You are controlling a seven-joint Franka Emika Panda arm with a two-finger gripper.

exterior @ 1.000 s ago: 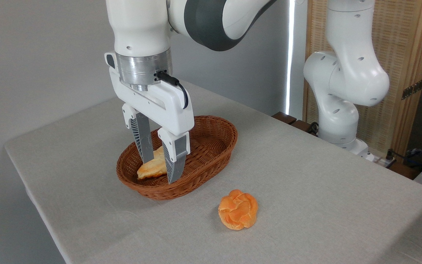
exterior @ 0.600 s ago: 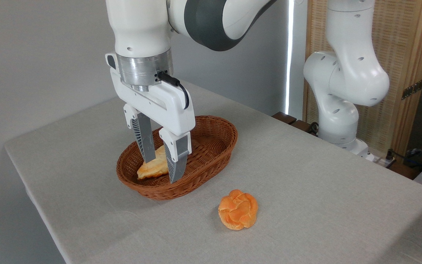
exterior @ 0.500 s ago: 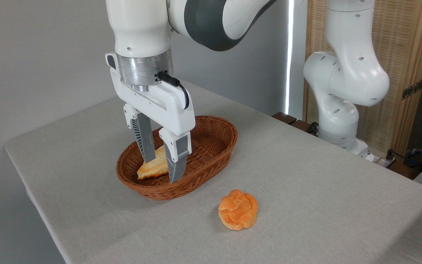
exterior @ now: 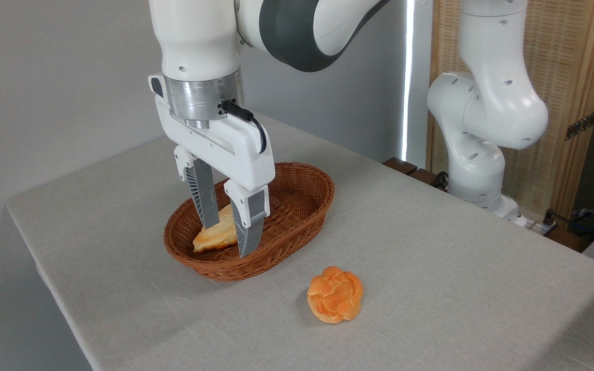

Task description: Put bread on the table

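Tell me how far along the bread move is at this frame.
Done: the gripper is above the wicker basket, its fingers open over the bread. In hand: the grasp; the loaf is not pinched and still rests on the basket floor. Left: lifting it over the rim and setting it on the table, where the orange knotted bun already lies.

Table [exterior: 431, 268] (grey cloth): basket [exterior: 297, 226], bun [exterior: 335, 294]
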